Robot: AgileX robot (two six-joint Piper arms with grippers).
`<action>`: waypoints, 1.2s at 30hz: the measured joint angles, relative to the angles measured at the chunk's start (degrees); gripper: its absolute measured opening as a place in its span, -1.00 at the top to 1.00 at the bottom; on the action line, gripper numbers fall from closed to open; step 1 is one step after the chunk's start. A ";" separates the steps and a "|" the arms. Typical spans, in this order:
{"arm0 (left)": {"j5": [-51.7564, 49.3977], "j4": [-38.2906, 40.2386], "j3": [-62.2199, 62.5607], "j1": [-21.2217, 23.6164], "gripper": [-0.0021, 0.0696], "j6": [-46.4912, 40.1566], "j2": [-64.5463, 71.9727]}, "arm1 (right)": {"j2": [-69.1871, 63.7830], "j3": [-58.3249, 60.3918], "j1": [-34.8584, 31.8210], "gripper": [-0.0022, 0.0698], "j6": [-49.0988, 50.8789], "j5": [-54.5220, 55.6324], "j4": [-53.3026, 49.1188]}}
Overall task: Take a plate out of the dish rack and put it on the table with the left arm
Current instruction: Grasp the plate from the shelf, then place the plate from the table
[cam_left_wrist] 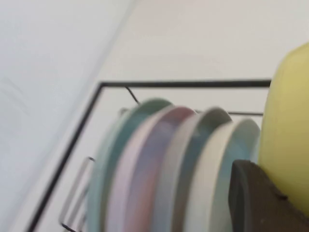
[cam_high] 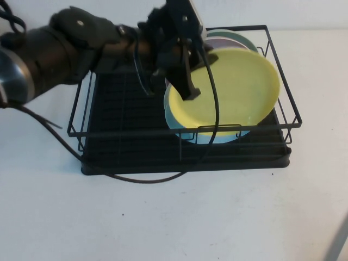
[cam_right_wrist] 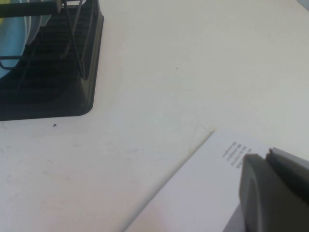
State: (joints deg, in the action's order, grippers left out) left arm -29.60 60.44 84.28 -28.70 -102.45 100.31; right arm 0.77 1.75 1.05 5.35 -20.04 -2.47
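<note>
yellow and plain, the plate (cam_high: 234,89) is round with a shallow raised rim, and it leans tilted at the front of a stack in the right half of the dish rack (cam_high: 136,138), its face turned up toward the high camera. the left pincer (cam_high: 187,81) reaches over the rack from the left on the left arm (cam_high: 60,46) and is clamped on the plate's left edge, one black finger lying across the yellow face. just behind the plate stand a light blue plate (cam_high: 187,128) and further pastel plates. the rack is black wire on a black tray base and sits on the white, faintly speckled counter (cam_high: 174,217); a black cable (cam_high: 147,178) trails over its front. the left wrist view shows what the high view hides: the upright plates (cam_left_wrist: 169,169) edge-on in green, pink and blue, with the yellow rim and a dark finger (cam_left_wrist: 256,198) beside them. the right wrist view shows the rack's corner, a printed white sheet (cam_right_wrist: 207,193) on the counter, and part of the right pincer (cam_right_wrist: 275,191), well apart from the rack; its fingers are closed together.
</note>
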 joint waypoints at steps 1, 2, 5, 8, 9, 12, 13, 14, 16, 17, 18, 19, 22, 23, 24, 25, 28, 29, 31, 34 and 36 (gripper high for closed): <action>0.52 0.14 0.00 0.00 0.79 -0.05 -1.01 | 0.00 0.00 0.00 1.00 0.00 0.00 0.00; 0.79 0.14 0.00 0.00 0.79 -0.19 -1.83 | 0.00 0.00 0.00 1.00 0.00 0.00 0.00; 2.19 0.36 0.00 0.00 0.79 -0.70 -5.21 | 0.00 0.00 0.00 1.00 0.00 0.00 0.00; 2.60 0.36 0.00 0.00 0.79 -0.22 -9.00 | 0.00 0.00 0.00 1.00 0.00 0.00 0.00; 2.69 0.36 0.00 0.00 0.79 0.86 -10.51 | 0.00 0.00 0.00 1.00 0.00 0.00 0.00; 2.81 0.07 0.10 0.00 0.79 8.31 -14.92 | 0.00 0.00 0.00 1.00 0.00 0.00 0.00; 2.35 -0.60 0.10 0.13 0.79 12.25 -16.45 | 0.00 0.00 0.00 1.00 0.00 0.00 0.00; 1.61 -1.77 0.21 0.24 0.79 16.10 -17.84 | 0.00 0.00 0.00 1.00 0.00 0.00 -0.09; -2.47 -7.23 0.54 0.48 0.79 27.55 -20.16 | 0.00 0.00 0.00 1.00 0.00 0.00 -0.09; -5.71 -10.15 0.58 0.80 0.79 32.30 -20.84 | 0.00 0.00 0.00 1.00 0.00 0.00 -0.09; -9.56 -14.11 0.58 1.10 0.79 38.15 -21.41 | 0.00 0.00 0.00 1.00 0.00 0.00 -0.09; -13.75 -18.15 0.58 1.39 0.79 43.86 -21.82 | 0.00 0.00 0.00 1.00 0.00 0.00 -0.09; -24.11 -27.04 0.28 3.17 0.79 57.88 -21.70 | 0.00 0.00 0.00 1.00 0.00 0.00 -0.09; -26.09 -28.07 -0.17 3.90 0.79 61.29 -21.45 | 0.00 0.00 0.00 1.00 0.00 0.00 -0.09; -28.07 -28.60 -1.02 4.84 0.79 63.72 -21.35 | 0.00 0.00 0.00 1.00 0.00 0.00 -0.09; -29.40 -28.59 -2.28 5.79 0.79 65.35 -21.35 | 0.00 0.00 0.00 1.00 0.00 0.00 -0.09; -31.68 -25.17 -8.59 8.70 0.79 66.56 -21.35 | 0.00 0.00 0.00 1.00 0.00 0.00 -0.09; -31.81 -22.99 -10.98 9.52 0.79 66.16 -21.35 | 0.00 0.00 0.00 1.00 0.00 0.00 -0.09; -31.38 -17.32 -17.99 11.55 0.79 63.99 -21.35 | 0.00 0.00 0.00 1.00 0.00 0.00 -0.09; -27.86 -6.96 -29.45 13.97 0.79 57.61 -21.35 | 0.00 0.00 0.00 1.00 0.00 0.00 -0.09; -23.16 -0.25 -36.68 14.87 0.79 53.08 -21.35 | 0.00 0.00 0.00 1.00 0.00 0.00 -0.09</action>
State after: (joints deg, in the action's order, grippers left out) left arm -52.76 60.19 47.60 -13.83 -49.37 78.96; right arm 0.77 1.75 1.05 5.35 -20.04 -2.56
